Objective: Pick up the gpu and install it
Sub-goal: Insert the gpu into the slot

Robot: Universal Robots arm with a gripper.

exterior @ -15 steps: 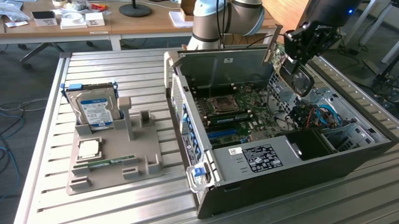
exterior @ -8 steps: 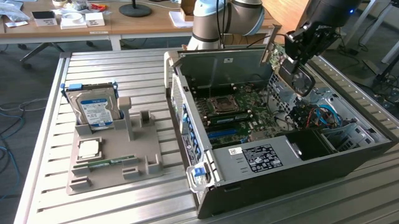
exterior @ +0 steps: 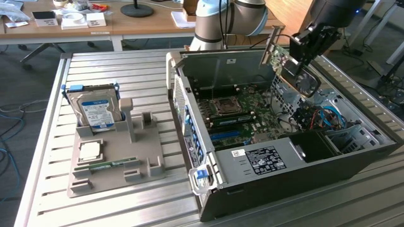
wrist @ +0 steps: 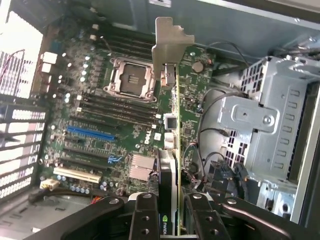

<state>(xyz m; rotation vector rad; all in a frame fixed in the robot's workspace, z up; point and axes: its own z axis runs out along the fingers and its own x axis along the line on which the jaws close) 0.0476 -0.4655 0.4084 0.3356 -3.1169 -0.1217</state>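
Note:
The gpu [exterior: 295,74] hangs tilted above the open computer case [exterior: 277,170], over its far right part. It is a green card with a dark fan face and a pale metal end bracket [exterior: 271,47]. My gripper [exterior: 305,56] is shut on the card's upper edge. In the wrist view the gpu [wrist: 173,145] shows edge-on between my two black fingers [wrist: 145,217], with my gripper [wrist: 173,217] clamped on it and the bracket [wrist: 170,45] pointing away. Below it lies the green motherboard [wrist: 100,115] with its blue and black slots [wrist: 90,134].
A grey parts holder [exterior: 110,163] on the slatted metal table [exterior: 101,208] carries a hard drive [exterior: 94,109], a CPU [exterior: 90,151] and a RAM stick [exterior: 106,165]. Inside the case sit a drive cage [wrist: 260,120], cables [exterior: 325,116] and a black power supply [exterior: 271,158].

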